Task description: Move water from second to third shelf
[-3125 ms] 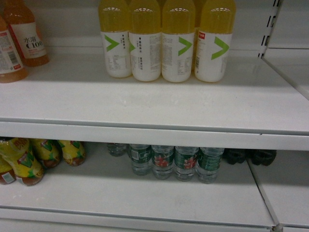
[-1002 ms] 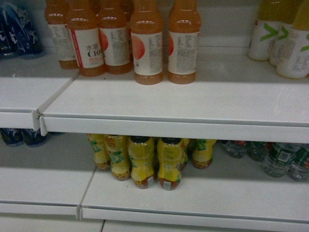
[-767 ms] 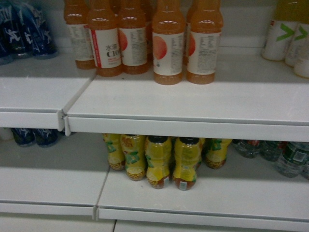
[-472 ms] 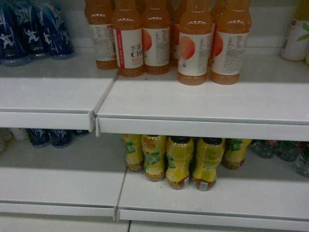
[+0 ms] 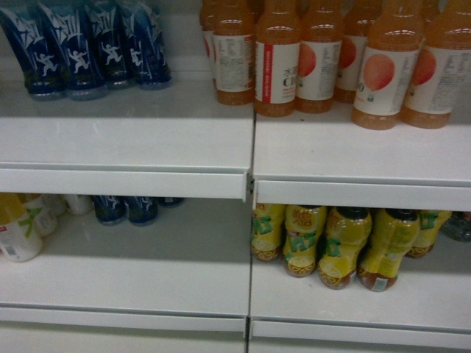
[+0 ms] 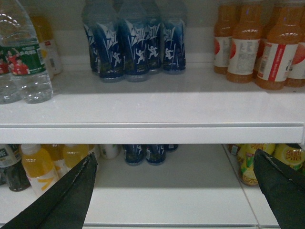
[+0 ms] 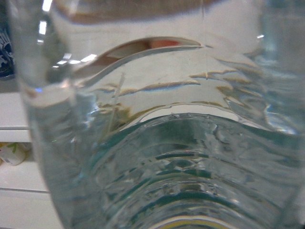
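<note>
The water fills most of my right wrist view, ribbed and clear, so I judge the right gripper is clamped on it, though no fingers show. I read this as the carry step. My left gripper hangs spread open and empty at the bottom of its frame. Other water bottles stand upper left there, beside the blue bottles. Next I need bare shelf to set it down.
</note>
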